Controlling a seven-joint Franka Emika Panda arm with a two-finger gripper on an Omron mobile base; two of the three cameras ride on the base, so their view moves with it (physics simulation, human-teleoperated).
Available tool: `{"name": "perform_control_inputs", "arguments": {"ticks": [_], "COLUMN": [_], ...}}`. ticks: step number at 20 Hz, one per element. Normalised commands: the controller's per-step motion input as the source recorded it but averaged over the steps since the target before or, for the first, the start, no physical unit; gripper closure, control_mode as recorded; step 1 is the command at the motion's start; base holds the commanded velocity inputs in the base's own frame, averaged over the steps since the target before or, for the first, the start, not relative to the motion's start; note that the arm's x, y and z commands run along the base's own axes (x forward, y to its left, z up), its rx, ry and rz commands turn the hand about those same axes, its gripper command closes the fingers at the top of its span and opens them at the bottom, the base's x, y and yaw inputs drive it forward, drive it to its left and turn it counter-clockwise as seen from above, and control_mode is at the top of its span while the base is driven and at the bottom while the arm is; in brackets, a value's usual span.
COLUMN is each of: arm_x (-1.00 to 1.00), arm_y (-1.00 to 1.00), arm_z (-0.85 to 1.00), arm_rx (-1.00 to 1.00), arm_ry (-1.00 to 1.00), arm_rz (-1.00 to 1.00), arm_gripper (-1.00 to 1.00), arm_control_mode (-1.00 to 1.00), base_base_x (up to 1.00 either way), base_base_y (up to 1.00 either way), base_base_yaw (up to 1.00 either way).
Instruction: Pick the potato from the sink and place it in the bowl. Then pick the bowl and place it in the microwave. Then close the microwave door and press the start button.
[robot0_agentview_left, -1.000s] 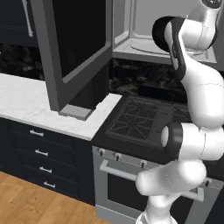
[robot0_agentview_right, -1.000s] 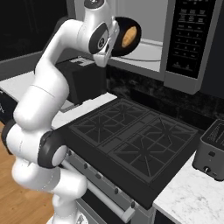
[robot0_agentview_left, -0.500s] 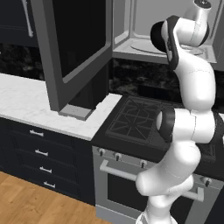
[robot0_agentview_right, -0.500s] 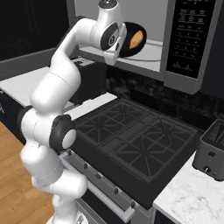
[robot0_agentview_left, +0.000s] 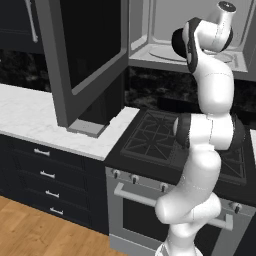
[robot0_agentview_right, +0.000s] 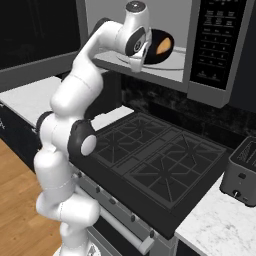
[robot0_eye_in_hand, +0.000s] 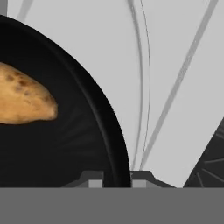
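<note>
A: Handling of the bowl?

B: Looks stiff and glossy, probably slick at the rim, so a pinch across the thin wall is likely the only good hold. Likely light, with just 1 potato loose inside, free to roll if tipped.

A: Fingers?

B: Gripper nearly pressed together, 1 tip inside the rim, 1 outside, pinching the bowl's edge.

A: Location?

B: Held up at the mouth of the microwave, over the light grey floor and turntable; door swung wide open to the left, above the counter.

A: Appearance?

B: Round, shallow, black, wide next to the potato. Potato oval, orange-tan, faint brown flecks, lying near the middle of the bowl.
</note>
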Motion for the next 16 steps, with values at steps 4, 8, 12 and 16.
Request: {"name": "perform_control_inputs", "arguments": {"ticks": [4,8,12,16], "arm_x": [0.56,0.49,0.14,-0.01], "arm_y": [-0.08,0.00,0.00,0.03], "arm_z": [-0.10,-0.26,-0.15,-0.09], "arm_rx": [0.00,0.00,0.00,0.00], "arm_ry": [0.00,0.00,-0.03,-0.16], "arm_rz": [0.00,0.00,0.00,0.00], "arm_gripper": [1.00,-1.00,-1.00,-1.00], "arm_control_mode": [-1.00,-1.00,-1.00,-1.00], "base_base_x": [0.00,0.00,0.00,0.00], "base_base_y": [0.00,0.00,0.00,0.00], "base_base_yaw": [0.00,0.00,0.00,0.00]}}
